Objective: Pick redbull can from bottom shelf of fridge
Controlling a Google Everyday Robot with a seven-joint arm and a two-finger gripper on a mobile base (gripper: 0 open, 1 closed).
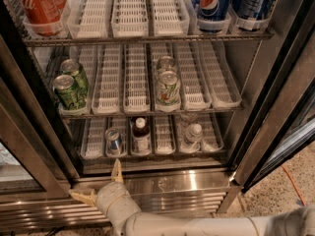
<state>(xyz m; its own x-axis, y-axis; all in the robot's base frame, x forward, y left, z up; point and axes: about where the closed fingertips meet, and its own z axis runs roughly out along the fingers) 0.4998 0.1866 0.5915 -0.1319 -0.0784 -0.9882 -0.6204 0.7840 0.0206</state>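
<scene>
The redbull can point(114, 140) is a slim silver-and-blue can with a shiny top. It stands in a clear lane tray on the bottom shelf point(152, 151) of the open fridge point(256, 102), second lane from the left. My gripper point(101, 181) is low in front of the fridge's steel base, just below the can. Its two tan fingers point(117, 171) are spread wide apart, one pointing up at the shelf edge and one out to the left. It is open and holds nothing.
A brown bottle with a white cap point(141, 134) stands right of the can. A clear bottle point(193, 134) is further right. Green cans point(69, 90) and pale cans point(167, 87) stand on the middle rack. Coke point(37, 6) and Pepsi point(214, 4) cans sit above. Door frames flank both sides.
</scene>
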